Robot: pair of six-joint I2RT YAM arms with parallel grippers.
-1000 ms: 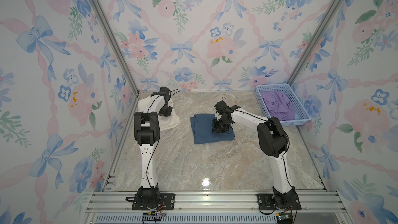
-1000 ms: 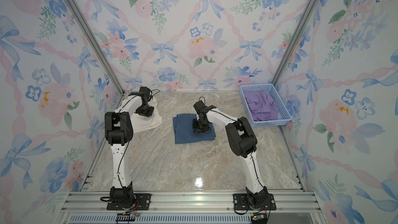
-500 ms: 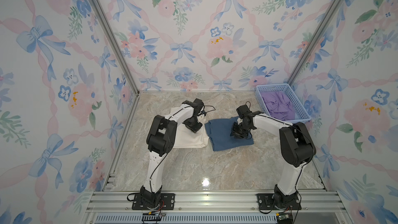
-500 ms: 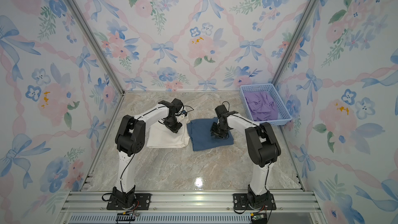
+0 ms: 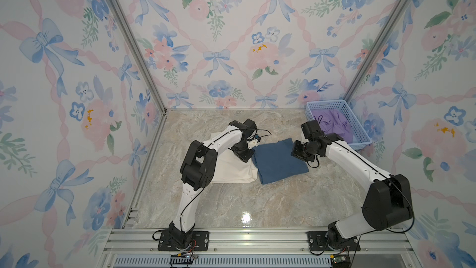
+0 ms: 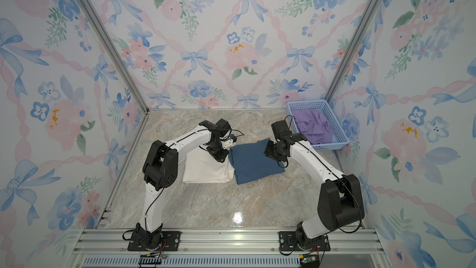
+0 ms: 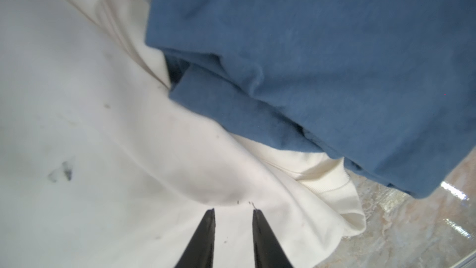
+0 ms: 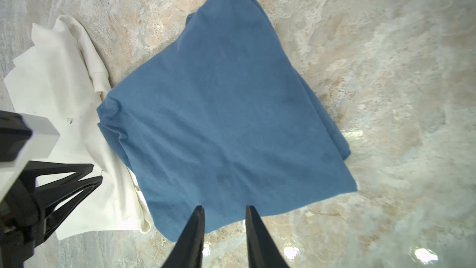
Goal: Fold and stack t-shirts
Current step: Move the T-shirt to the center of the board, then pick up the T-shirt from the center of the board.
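A folded slate-blue t-shirt lies mid-table, and its left edge overlaps a cream-white t-shirt. My left gripper stands low over the white shirt, right beside the blue edge. In the left wrist view its jaws stand slightly apart over white cloth, with blue cloth beyond. My right gripper is at the blue shirt's far right edge. It is open above the blue hem, with nothing between its fingers.
A light blue basket holding crumpled purple cloth stands at the back right, close behind my right arm. Floral walls with metal corner posts enclose the marble table on three sides.
The white shirt has slid with my left gripper from the back left corner toward the middle. The blue shirt has shifted right with my right gripper, and the two shirts now touch.
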